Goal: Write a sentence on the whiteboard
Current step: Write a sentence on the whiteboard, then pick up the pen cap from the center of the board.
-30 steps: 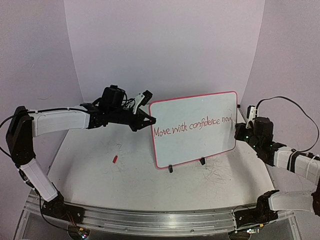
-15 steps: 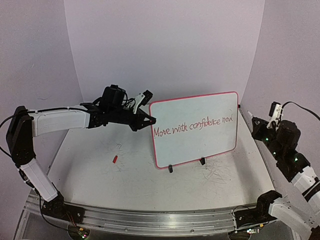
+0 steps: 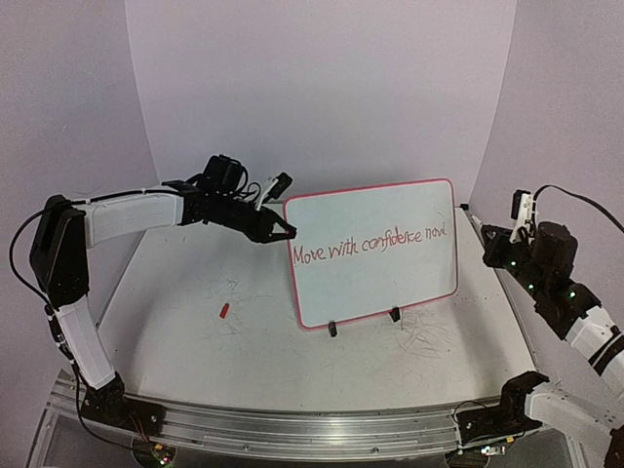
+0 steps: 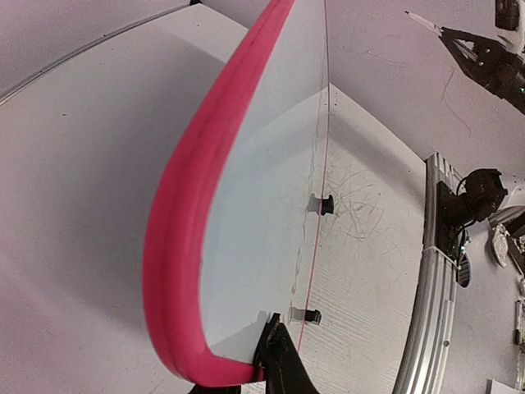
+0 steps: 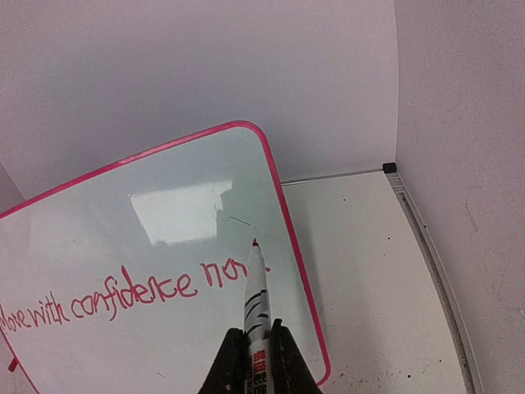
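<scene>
On the scuffed table [image 3: 195,341], the whiteboard [image 3: 390,283] stands on its two clip feet. It has shifted a shade leftward in the past second with the left gripper [image 3: 285,232], which is clenched on its upper left rim. The right gripper [image 5: 254,349], a second ago at the board's right edge, has drawn clear and hangs well apart, jaws tight on a red marker [image 5: 256,287]. The sentence [image 3: 373,244], "Move with confidence now", crosses the board's middle, and the writing looks finished. A small red piece [image 3: 223,311] lies on the table.
</scene>
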Motion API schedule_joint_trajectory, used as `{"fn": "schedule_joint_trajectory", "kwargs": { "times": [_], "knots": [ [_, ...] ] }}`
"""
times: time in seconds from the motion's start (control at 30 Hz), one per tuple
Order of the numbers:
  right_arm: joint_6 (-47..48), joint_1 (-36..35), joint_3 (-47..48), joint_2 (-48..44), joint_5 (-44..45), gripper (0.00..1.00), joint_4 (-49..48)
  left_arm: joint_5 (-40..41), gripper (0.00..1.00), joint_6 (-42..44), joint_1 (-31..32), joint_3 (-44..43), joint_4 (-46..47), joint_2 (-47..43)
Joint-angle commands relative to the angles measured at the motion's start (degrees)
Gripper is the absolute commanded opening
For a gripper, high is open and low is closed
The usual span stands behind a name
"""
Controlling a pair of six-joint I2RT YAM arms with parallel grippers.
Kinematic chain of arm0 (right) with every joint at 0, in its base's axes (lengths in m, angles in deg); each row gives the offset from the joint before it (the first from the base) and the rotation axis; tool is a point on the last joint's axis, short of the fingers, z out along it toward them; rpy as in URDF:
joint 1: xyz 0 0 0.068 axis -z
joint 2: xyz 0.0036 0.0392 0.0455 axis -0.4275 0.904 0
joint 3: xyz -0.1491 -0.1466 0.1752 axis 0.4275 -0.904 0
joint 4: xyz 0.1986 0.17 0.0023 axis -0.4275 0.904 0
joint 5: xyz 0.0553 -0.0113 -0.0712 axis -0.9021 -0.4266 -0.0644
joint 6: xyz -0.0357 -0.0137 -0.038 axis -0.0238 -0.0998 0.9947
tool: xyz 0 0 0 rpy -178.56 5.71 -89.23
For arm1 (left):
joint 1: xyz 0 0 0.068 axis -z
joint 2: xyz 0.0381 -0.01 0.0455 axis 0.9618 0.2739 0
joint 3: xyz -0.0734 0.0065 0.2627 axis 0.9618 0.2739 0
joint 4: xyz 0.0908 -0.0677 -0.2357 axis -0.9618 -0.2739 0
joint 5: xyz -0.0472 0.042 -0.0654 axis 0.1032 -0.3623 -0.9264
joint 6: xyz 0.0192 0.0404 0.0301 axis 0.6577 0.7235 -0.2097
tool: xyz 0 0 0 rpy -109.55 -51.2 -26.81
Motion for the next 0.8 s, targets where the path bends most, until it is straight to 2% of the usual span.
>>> {"fn": "schedule_joint_trajectory", "kwargs": {
  "times": [0.0, 0.23, 0.6, 0.77],
  "knots": [
    [1.05, 0.20, -0.25, -3.13, -1.15, 0.00, -4.15, 2.97, 0.00, 5.21, -2.82, -3.21, -12.51, 4.97],
    [0.82, 0.22, -1.85, -4.04, -2.96, 0.00, -5.06, 3.10, 0.00, 7.21, -5.65, -3.72, -13.15, 6.50],
    [0.89, 0.20, -2.90, -3.76, -3.00, 0.00, -6.08, 3.00, 0.00, 6.63, -5.82, -6.87, -13.04, 5.58],
    [0.88, 0.18, -3.06, -3.21, -3.24, 0.00, -6.37, 5.13, 0.07, 5.37, -5.57, -6.54, -11.58, 3.22]
  ]
}}
